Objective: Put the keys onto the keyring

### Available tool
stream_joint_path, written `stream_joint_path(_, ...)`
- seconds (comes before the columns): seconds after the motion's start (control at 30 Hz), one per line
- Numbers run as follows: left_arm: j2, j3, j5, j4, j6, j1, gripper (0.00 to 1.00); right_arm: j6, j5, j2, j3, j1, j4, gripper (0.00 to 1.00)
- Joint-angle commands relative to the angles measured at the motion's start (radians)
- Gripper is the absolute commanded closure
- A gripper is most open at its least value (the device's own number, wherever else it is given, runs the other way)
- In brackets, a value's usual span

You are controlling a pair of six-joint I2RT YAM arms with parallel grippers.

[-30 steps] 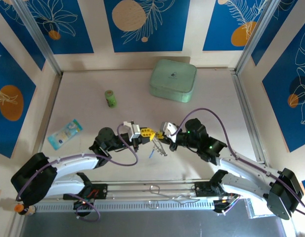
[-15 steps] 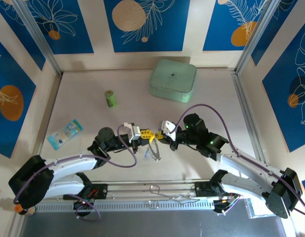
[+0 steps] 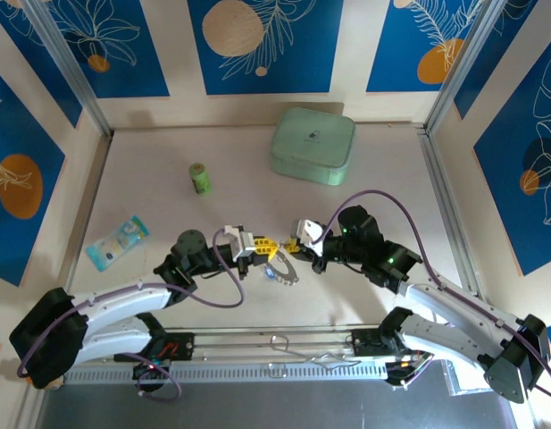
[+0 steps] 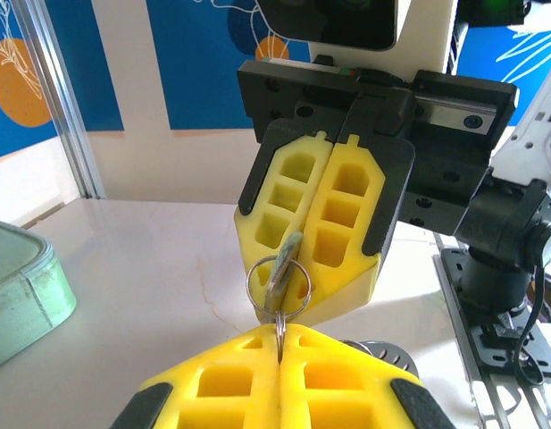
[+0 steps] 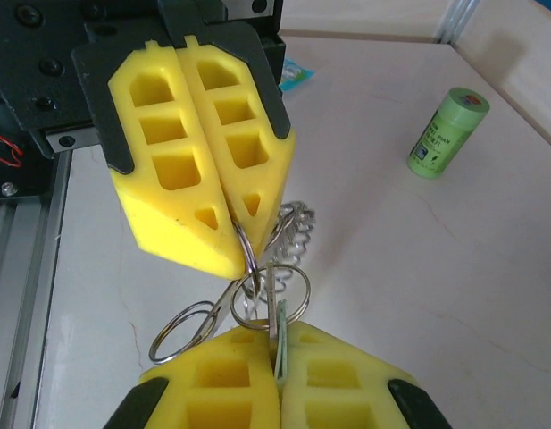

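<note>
Both arms meet nose to nose above the middle of the worktop (image 3: 168, 223). The left gripper (image 4: 279, 344) is pressed together on a thin wire loop of the keyring (image 5: 291, 234), whose bumpy coiled stretch and a loose loop (image 5: 179, 332) hang below the fingers, well above the surface. The right gripper (image 5: 277, 357) faces it with its yellow fingers pinching a silvery key (image 4: 285, 259) by the head, blade pointing at the opposite gripper. In the left wrist view a small ring (image 4: 277, 288) sits around the key's tip. Whether the wire has passed through the key's hole cannot be told.

Stage, as judged: the pick-up of ring and key is done and the threading is under way but not shown complete. No other loose keys are in sight. A bluish item (image 3: 271, 275) lies by the ring.
</note>
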Motion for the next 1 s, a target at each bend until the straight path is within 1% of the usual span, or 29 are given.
stream_joint_path(0.0,-0.019,0.031,-0.015,-0.097,0.059,-0.007,1.0,-0.016,0.029,-0.015,0.048,-0.002,-0.011,1.0)
stream_joint_path(0.07,-0.019,0.031,-0.026,-0.105,0.062,-0.006,1.0,-0.017,0.033,-0.012,0.052,0.002,-0.011,1.0)
stream_joint_path(0.1,-0.019,0.028,-0.037,-0.103,0.064,-0.006,0.93,-0.019,0.036,-0.01,0.055,0.004,-0.011,1.0)
stream_joint_path(0.17,-0.019,0.019,-0.061,-0.093,0.063,-0.007,0.76,-0.024,0.043,-0.006,0.058,0.008,-0.013,1.0)
stream_joint_path(0.2,-0.02,0.013,-0.08,-0.08,0.06,-0.007,0.71,-0.026,0.047,-0.001,0.06,0.008,-0.014,1.0)
stream_joint_path(0.27,-0.019,-0.007,-0.159,-0.035,0.048,-0.006,0.64,-0.034,0.061,0.011,0.067,0.014,-0.024,1.0)
stream_joint_path(0.33,-0.024,-0.029,-0.26,0.013,0.032,-0.007,0.61,-0.048,0.083,0.029,0.08,0.02,-0.037,1.0)
stream_joint_path(0.43,-0.04,-0.07,-0.471,0.106,0.007,-0.007,0.58,-0.074,0.114,0.064,0.104,0.037,-0.047,1.0)
stream_joint_path(0.47,-0.051,-0.082,-0.562,0.13,0.001,-0.006,0.58,-0.085,0.119,0.081,0.114,0.044,-0.051,1.0)
stream_joint_path(0.53,-0.08,-0.102,-0.754,0.147,-0.014,-0.007,0.53,-0.106,0.124,0.12,0.142,0.059,-0.055,1.0)
stream_joint_path(0.6,-0.115,-0.102,-1.003,0.098,-0.047,-0.001,0.48,-0.116,0.122,0.175,0.184,0.079,-0.048,1.0)
stream_joint_path(0.63,-0.133,-0.098,-1.093,0.047,-0.061,0.006,0.48,-0.11,0.115,0.201,0.204,0.089,-0.036,1.0)
stream_joint_path(0.7,-0.177,-0.098,-1.224,-0.062,-0.109,0.034,0.47,-0.086,0.074,0.27,0.246,0.112,0.013,1.0)
stream_joint_path(0.77,-0.224,-0.121,-1.289,-0.123,-0.172,0.066,0.47,-0.046,0.015,0.338,0.272,0.131,0.088,1.0)
stream_joint_path(0.83,-0.281,-0.145,-1.313,-0.166,-0.218,0.095,0.47,-0.006,-0.035,0.404,0.287,0.14,0.17,1.0)
stream_joint_path(0.9,-0.346,-0.16,-1.321,-0.234,-0.264,0.123,0.47,0.036,-0.051,0.483,0.29,0.137,0.245,1.0)
stream_joint_path(0.97,-0.394,-0.169,-1.311,-0.275,-0.286,0.143,0.47,0.041,-0.021,0.557,0.305,0.135,0.241,1.0)
